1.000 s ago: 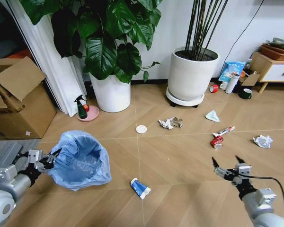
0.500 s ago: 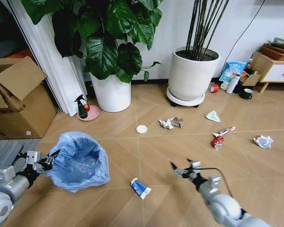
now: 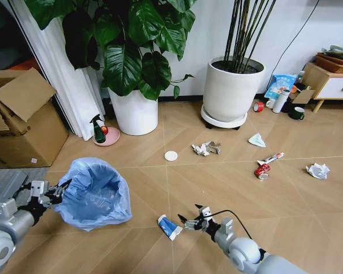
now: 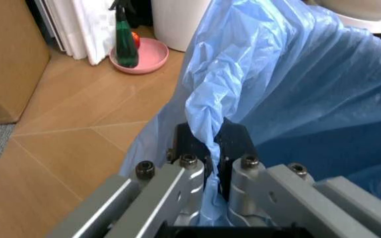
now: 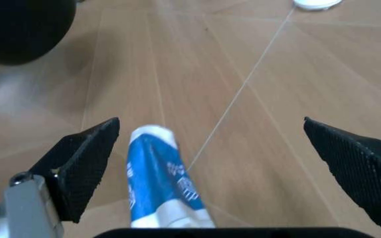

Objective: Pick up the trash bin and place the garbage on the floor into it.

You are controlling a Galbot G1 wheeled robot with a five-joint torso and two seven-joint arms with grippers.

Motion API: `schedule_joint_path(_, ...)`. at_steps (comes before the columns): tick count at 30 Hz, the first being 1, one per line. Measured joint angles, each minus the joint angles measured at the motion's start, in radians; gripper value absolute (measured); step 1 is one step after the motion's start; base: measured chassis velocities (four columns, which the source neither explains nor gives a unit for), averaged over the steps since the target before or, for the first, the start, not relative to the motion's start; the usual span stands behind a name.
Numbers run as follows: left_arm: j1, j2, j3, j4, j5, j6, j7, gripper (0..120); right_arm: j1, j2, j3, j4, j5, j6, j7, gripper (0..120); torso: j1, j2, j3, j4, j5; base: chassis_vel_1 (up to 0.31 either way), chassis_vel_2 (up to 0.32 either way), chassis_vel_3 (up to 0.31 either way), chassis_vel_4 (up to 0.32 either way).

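Left gripper [image 4: 210, 163] pinches crinkly bin liner [image 4: 296, 79]; right gripper [image 3: 190, 217] splayed beside blue-white wrapper [image 3: 169, 227].

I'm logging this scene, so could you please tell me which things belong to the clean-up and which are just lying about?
Job:
trash bin, held by left pincer
blue-white wrapper, by right pincer
paper wads
white disc

Lying about:
plant pots
spray bottle
cardboard box

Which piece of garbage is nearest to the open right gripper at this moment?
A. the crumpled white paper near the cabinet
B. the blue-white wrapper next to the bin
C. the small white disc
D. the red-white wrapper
B: in the head view the right gripper, its jaws spread wide, sits just beside the blue-white wrapper on the floor, and the right wrist view shows that wrapper between its fingers, not yet touched.
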Motion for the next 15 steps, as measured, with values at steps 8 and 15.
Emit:
schedule_joint_path(8,-0.001,0.010,-0.003,0.001,-0.005,-0.001,0.002,0,0.033,-0.001,-0.081,-0.039,-0.004,0.001,-0.008,100,0.000,0.000,0.000,-0.0001,0.0002,0.000,0.000,0.000,0.000)
schedule_joint_path(15,0.002,0.001,-0.003,0.001,-0.002,-0.003,0.004,0,0.090,0.005,-0.142,-0.081,-0.001,-0.001,-0.013,100,0.000,0.000,0.000,0.0000,0.0001,0.000,0.000,0.000,0.000)
